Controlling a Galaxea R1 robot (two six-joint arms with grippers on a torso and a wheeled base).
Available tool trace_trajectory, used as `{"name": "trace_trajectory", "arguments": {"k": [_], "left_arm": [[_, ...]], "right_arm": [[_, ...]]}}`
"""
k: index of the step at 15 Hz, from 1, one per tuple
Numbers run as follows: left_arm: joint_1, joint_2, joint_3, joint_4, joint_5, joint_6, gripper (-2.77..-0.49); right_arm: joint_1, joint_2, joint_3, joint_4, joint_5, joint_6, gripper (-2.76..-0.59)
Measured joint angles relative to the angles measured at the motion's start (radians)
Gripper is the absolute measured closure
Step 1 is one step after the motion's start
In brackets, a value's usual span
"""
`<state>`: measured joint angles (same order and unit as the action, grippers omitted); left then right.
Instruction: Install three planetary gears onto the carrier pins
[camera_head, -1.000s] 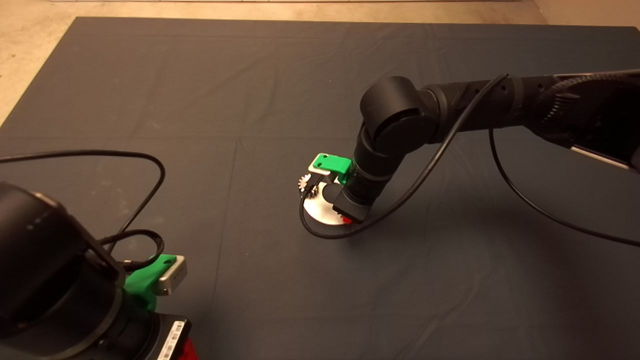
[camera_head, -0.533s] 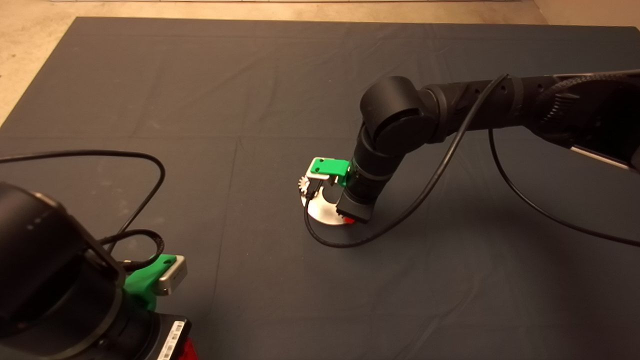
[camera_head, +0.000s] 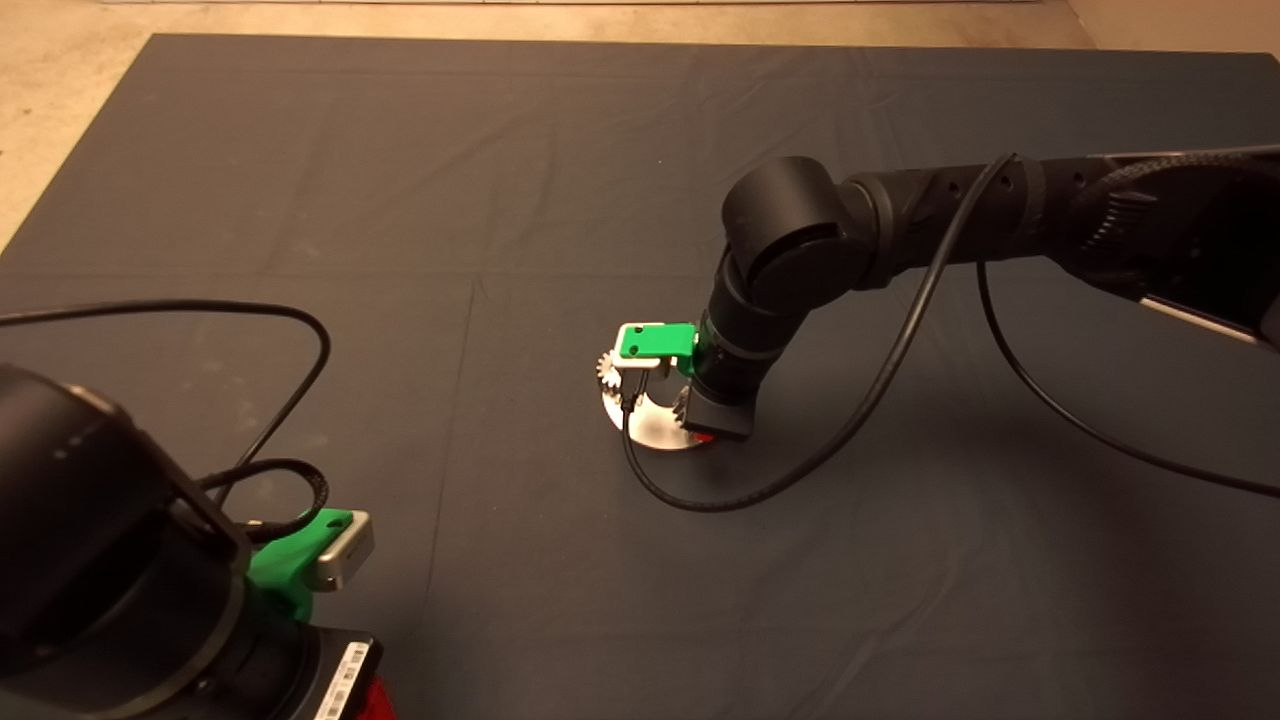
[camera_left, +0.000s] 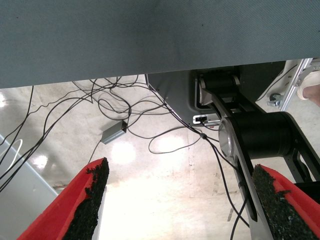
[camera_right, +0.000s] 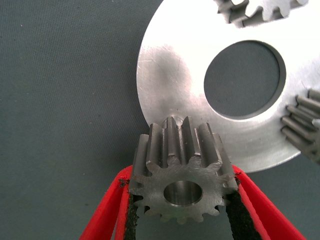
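The left hand (camera_head: 330, 550) waits at the lower left edge of the worktop, its fingers (camera_left: 92, 200) wide apart and holding nothing. The right hand (camera_right: 182, 200) is clamped on the third gear (camera_right: 180, 177), toothed grey steel, just beside the shiny flat disc (camera_right: 170, 75), probably to align its bore with a pin I cannot see. Two other gears (camera_right: 305, 130) already sit on the disc rim.

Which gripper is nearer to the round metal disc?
The right gripper is nearer: it holds a gear just over the disc's edge. The left gripper is parked off the mat's lower left edge.
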<state>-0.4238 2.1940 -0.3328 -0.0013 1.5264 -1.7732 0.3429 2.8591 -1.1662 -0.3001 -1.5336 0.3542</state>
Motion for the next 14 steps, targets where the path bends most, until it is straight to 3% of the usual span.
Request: {"name": "trace_trajectory", "arguments": {"k": [6, 14], "left_arm": [[0.001, 0.000, 0.000, 0.000, 0.000, 0.000, -2.04], [0.006, 0.000, 0.000, 0.000, 0.000, 0.000, -2.04]], "right_arm": [[-0.014, 0.000, 0.000, -0.025, 0.000, -0.116, -1.04], [-0.019, 0.002, 0.000, -0.044, 0.000, -0.164, -1.05]]}}
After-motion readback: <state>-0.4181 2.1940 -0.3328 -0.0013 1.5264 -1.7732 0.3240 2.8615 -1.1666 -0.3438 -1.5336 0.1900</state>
